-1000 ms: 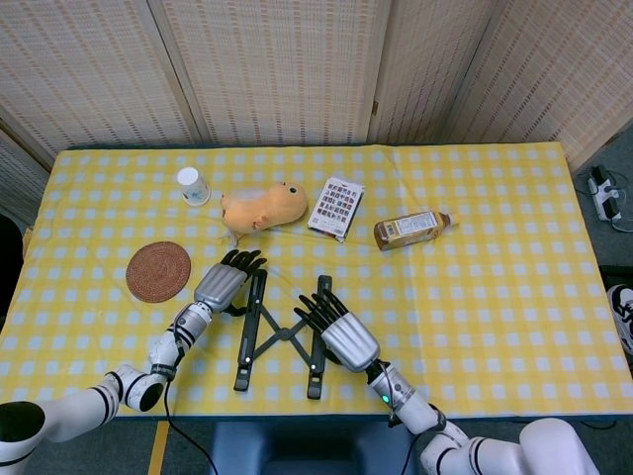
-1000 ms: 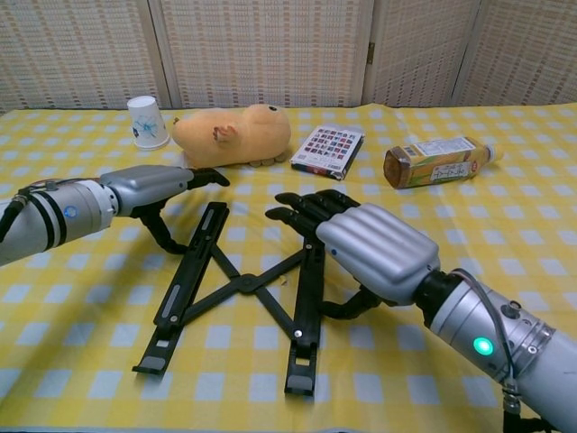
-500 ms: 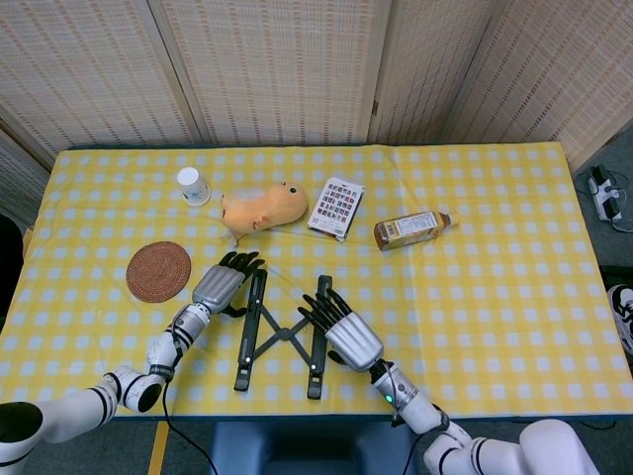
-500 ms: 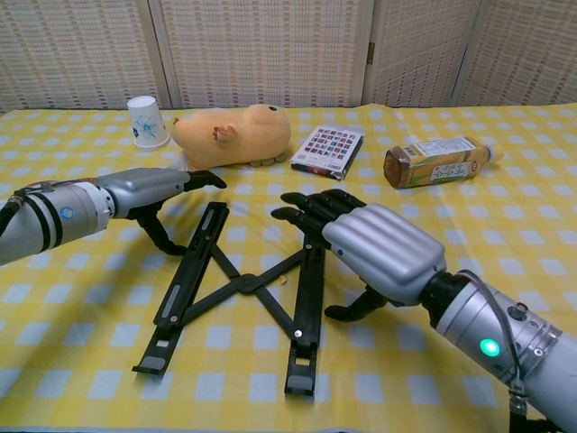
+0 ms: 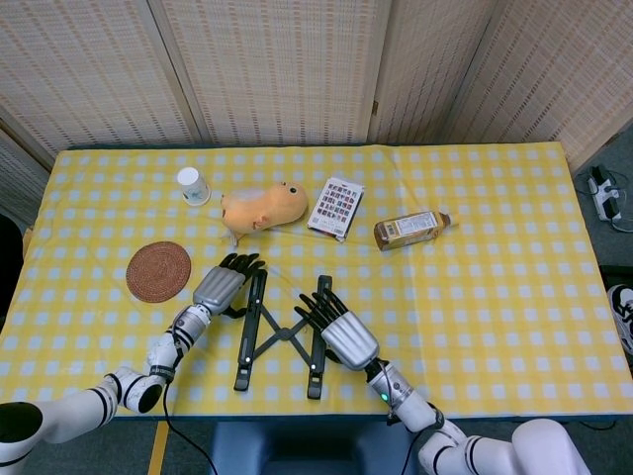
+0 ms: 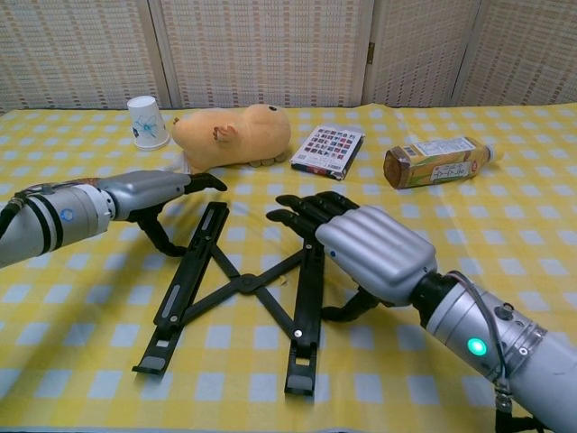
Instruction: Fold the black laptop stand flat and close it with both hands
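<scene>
The black laptop stand (image 5: 284, 336) (image 6: 243, 284) lies on the yellow checked cloth, its two bars spread apart and joined by a crossed link. My left hand (image 5: 223, 284) (image 6: 149, 191) hovers over the far end of the left bar (image 6: 191, 271), fingers stretched out, thumb hanging down on the bar's left side. My right hand (image 5: 336, 332) (image 6: 370, 248) reaches over the right bar (image 6: 306, 307), fingers straight and pointing left, thumb curved down on the bar's right side. Neither hand holds anything.
Beyond the stand lie an orange plush toy (image 5: 262, 206) (image 6: 233, 135), a paper cup (image 5: 193, 185) (image 6: 146, 121), a patterned card box (image 5: 335, 207) (image 6: 328, 151) and a bottle on its side (image 5: 410, 229) (image 6: 437, 161). A woven coaster (image 5: 158, 270) sits left. The stand's near ends are close to the table's front edge.
My right hand has drifted slightly right and back left over the right bar. The left hand and the stand have barely moved.
</scene>
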`<state>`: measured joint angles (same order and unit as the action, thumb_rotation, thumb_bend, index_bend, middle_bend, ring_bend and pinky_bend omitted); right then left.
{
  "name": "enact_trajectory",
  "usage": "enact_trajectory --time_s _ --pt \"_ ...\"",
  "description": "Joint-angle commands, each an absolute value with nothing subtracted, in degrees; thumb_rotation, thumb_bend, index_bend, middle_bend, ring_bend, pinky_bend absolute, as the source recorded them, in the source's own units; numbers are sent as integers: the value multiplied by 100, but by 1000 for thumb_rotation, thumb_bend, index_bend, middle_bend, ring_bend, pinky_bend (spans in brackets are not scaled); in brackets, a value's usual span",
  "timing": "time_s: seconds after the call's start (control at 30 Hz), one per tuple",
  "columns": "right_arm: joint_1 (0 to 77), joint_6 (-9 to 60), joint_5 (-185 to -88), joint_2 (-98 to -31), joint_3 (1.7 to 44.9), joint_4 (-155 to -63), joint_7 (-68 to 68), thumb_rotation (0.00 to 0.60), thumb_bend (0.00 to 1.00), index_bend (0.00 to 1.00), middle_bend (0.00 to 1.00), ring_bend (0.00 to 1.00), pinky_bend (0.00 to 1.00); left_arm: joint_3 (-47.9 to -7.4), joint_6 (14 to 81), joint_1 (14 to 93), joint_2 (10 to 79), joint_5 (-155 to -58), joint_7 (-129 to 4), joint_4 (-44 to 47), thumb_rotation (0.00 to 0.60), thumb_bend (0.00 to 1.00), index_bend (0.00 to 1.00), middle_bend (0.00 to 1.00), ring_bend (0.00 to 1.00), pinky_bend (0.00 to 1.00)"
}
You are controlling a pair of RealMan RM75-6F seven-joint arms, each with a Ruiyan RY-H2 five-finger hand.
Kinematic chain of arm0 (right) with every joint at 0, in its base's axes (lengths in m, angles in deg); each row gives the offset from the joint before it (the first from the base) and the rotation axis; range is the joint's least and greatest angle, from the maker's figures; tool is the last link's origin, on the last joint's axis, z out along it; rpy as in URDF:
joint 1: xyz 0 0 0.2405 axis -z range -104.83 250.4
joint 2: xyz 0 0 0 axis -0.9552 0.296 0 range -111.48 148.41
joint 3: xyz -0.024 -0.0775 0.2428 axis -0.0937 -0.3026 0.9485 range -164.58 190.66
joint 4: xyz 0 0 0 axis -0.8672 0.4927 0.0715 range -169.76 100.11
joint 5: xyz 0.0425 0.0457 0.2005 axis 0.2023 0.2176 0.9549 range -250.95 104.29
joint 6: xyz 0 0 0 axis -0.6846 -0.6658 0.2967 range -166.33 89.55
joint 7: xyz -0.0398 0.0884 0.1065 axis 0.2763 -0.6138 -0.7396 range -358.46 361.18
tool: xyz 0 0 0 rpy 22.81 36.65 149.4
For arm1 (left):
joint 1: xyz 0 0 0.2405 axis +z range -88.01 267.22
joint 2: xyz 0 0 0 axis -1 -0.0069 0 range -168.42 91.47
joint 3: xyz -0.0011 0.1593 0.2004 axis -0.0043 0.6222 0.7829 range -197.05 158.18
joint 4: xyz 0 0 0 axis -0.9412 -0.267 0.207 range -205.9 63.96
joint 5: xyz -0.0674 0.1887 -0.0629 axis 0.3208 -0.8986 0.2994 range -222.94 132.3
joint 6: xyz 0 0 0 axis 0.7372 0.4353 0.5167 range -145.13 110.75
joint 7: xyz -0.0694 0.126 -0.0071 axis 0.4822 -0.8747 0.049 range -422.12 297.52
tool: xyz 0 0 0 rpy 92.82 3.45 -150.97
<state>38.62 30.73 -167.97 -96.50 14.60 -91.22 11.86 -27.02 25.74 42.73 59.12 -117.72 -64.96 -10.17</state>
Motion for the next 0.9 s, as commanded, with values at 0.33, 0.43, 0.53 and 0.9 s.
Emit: enact_trajectory --time_s 0.33,0.43,0.53,0.9 --pt "3795 3391 -16946 -10051 1488 -8534 933 600 205 0 0 0 0 -2714 2398 4279 5779 -11649 -6331 -754 600 208 55 18 0 0" --pt "3781 3469 -16974 -10160 1492 -8376 864 600 205 0 0 0 0 -2721 2323 4279 5745 -11600 -6253 -696 600 208 55 18 0 0" --pt "3764 3543 -16995 -10266 1504 -8224 821 600 205 0 0 0 0 -2731 2268 4275 5717 -11566 -6188 -637 600 208 55 18 0 0" --pt "3686 3797 -17058 -10680 1539 -7660 625 600 206 0 0 0 0 -2737 2042 4258 5623 -11498 -5860 -400 600 208 55 17 0 0"
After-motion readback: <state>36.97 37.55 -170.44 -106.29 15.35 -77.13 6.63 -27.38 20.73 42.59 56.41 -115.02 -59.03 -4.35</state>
